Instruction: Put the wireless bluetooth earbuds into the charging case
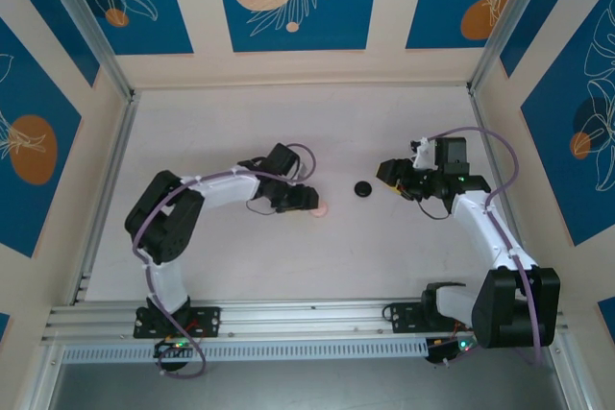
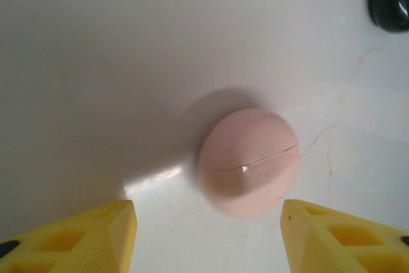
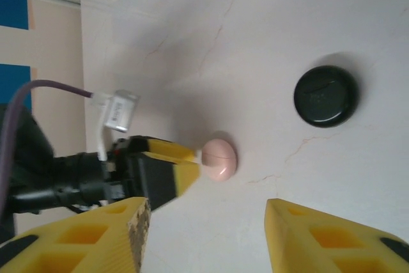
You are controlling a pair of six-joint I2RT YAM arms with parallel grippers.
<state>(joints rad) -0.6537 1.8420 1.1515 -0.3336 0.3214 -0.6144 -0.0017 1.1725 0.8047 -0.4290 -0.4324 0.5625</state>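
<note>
top: overhead, far | left wrist: close | right wrist: oblique | shared: pink dome

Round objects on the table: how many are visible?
2. A pink round case lies between the tips of the open left gripper; a black round puck lies apart, to its right. Others could be hidden under the arms.

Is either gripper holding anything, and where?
Nothing is held. The left gripper stands open, the pink case loose between its fingers; the right gripper is open, empty.
</note>
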